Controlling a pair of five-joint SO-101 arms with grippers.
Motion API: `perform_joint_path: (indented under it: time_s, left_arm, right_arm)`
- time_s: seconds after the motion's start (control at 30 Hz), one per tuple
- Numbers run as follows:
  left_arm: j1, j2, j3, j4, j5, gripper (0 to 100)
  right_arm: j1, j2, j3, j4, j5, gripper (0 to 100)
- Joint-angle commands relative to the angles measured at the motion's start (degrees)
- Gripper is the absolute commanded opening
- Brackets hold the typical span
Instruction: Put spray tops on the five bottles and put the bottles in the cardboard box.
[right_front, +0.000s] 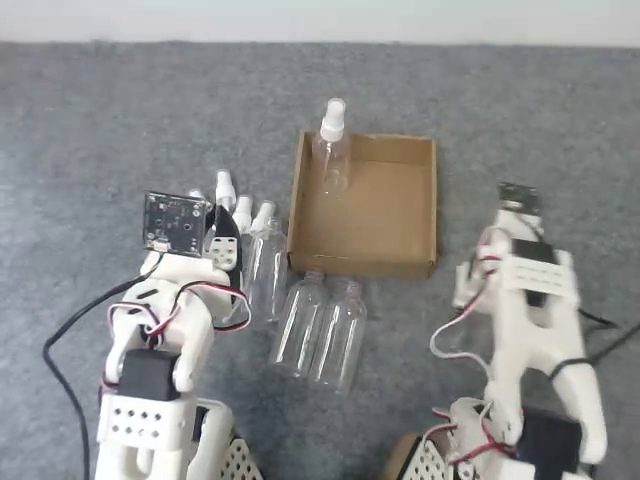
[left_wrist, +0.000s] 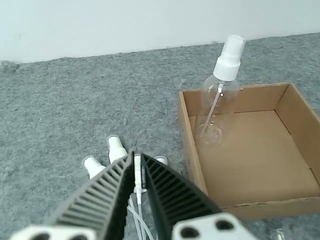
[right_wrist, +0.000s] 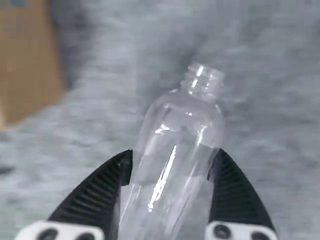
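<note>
- Holding nothing, the left gripper (left_wrist: 136, 159) has its fingers narrow; loose spray tops (left_wrist: 116, 146) sit just beside it.
- Three uncapped bottles (right_front: 300, 320) lie on the bench (right_front: 100, 120) near the cardboard box (right_front: 362, 264), which holds one capped bottle (right_front: 333, 155) upright.
- The right gripper (right_wrist: 172, 156) has its fingers clasped around an open-necked bottle (right_wrist: 185, 125).
</note>
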Motion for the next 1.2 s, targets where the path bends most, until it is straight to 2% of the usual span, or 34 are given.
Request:
perform_joint_path:
  time_s: [0.0,0.1,0.2,0.4,0.53,0.63,0.7,0.97,1.17]
  left_arm:
    - [-1.8,1.4,-6.5,4.3,1.1,1]
    - [-4.0,7.5,-12.9,7.1,-0.2,1]
    - [-6.0,19.3,-20.2,8.9,-2.3,1]
    - [-10.7,43.3,-38.5,15.5,-6.7,1]
    - [-14.1,56.4,-47.7,17.5,-6.9,3]
    - [-14.2,65.5,-51.7,18.0,-6.1,9]
    - [-14.2,70.7,-54.0,17.3,-2.6,11]
    - [-16.0,86.5,-63.2,13.2,7.3,11]
    - [-16.1,94.9,-71.4,13.3,8.4,11]
  right_arm:
    - [9.1,0.3,-5.5,-0.6,9.7,11.0]
    - [14.1,0.5,-9.0,-0.6,18.7,10.7]
    - [16.9,0.6,-10.6,-0.6,29.3,10.5]
    - [19.6,1.9,-9.9,-7.3,35.7,10.8]
    - [19.9,7.1,-10.0,-11.6,42.5,11.0]
    - [19.9,10.3,-10.2,-12.8,44.9,12.8]
    - [20.1,11.6,-10.2,-14.9,46.3,16.3]
    - [23.0,12.9,-10.0,-18.2,51.7,24.4]
    - [23.1,13.0,-9.7,-17.5,51.8,24.6]
